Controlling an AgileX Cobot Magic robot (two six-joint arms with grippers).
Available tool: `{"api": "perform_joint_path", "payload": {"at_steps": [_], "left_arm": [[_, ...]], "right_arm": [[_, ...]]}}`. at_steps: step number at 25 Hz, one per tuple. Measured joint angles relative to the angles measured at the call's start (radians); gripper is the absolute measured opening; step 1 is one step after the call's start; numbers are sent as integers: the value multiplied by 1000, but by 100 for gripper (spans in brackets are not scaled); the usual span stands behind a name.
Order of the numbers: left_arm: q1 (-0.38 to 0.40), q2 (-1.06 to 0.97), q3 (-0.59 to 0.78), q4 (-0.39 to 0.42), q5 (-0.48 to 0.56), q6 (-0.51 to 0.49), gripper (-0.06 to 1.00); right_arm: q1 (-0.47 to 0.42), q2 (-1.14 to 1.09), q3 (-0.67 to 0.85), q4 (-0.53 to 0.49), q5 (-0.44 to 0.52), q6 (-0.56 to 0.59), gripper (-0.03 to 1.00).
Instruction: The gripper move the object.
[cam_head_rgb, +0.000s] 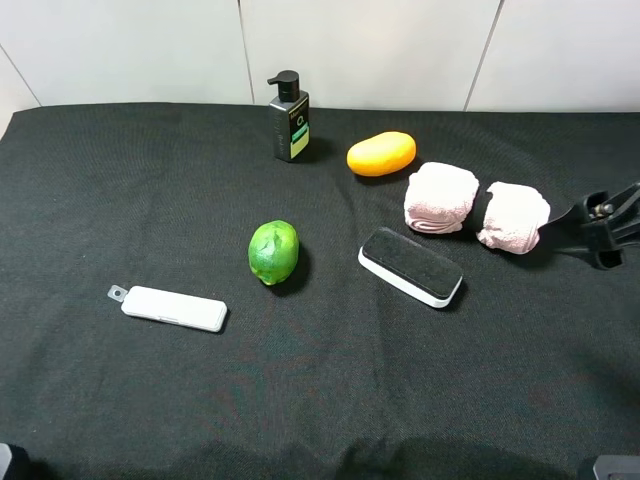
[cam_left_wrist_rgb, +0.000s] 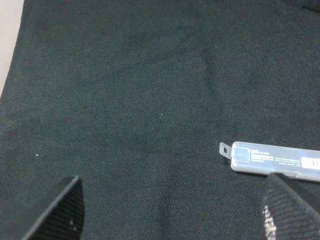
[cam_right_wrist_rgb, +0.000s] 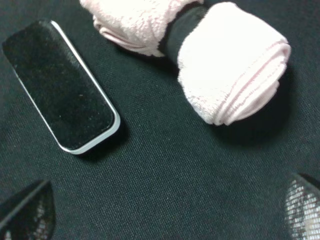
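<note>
While the right gripper hangs at the bench's right edge, fingers spread wide and empty, the object, the one eraser, lies flat well apart from it, in front of two pink towels. One lime, one orange fruit, one bottle and one white bar share the cloth. The left gripper is likewise spread and empty.
</note>
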Motion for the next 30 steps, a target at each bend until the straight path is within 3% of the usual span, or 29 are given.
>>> {"api": "perform_joint_path", "payload": {"at_steps": [10, 30], "left_arm": [[0, 0, 0, 0, 0, 0, 76], [0, 0, 0, 0, 0, 0, 76]], "right_arm": [[92, 122, -13, -58, -63, 1, 69], [340, 496, -95, -67, -181, 6, 69]]}}
